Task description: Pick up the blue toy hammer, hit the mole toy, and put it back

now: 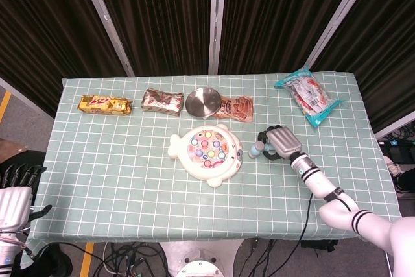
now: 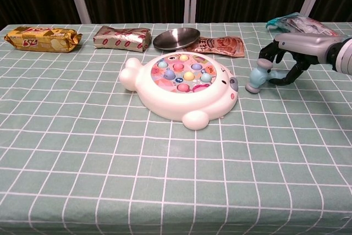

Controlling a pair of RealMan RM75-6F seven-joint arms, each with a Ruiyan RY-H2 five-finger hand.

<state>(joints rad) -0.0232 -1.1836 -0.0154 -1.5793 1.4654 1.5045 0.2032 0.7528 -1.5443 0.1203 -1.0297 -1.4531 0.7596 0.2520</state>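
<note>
The blue toy hammer (image 1: 255,151) (image 2: 257,78) lies on the checked cloth just right of the white mole toy (image 1: 207,152) (image 2: 184,83), its head pointing at the toy. My right hand (image 1: 280,142) (image 2: 294,45) sits over the handle, its fingers curled down around it. The hammer still rests on the table. My left hand (image 1: 16,192) hangs off the table's near left corner, fingers apart and holding nothing.
Along the far side lie a gold snack pack (image 1: 104,104), a brown wrapper (image 1: 162,101), a metal bowl (image 1: 203,102) and a reddish packet (image 1: 237,108). A blue-edged bag (image 1: 308,98) lies at the far right.
</note>
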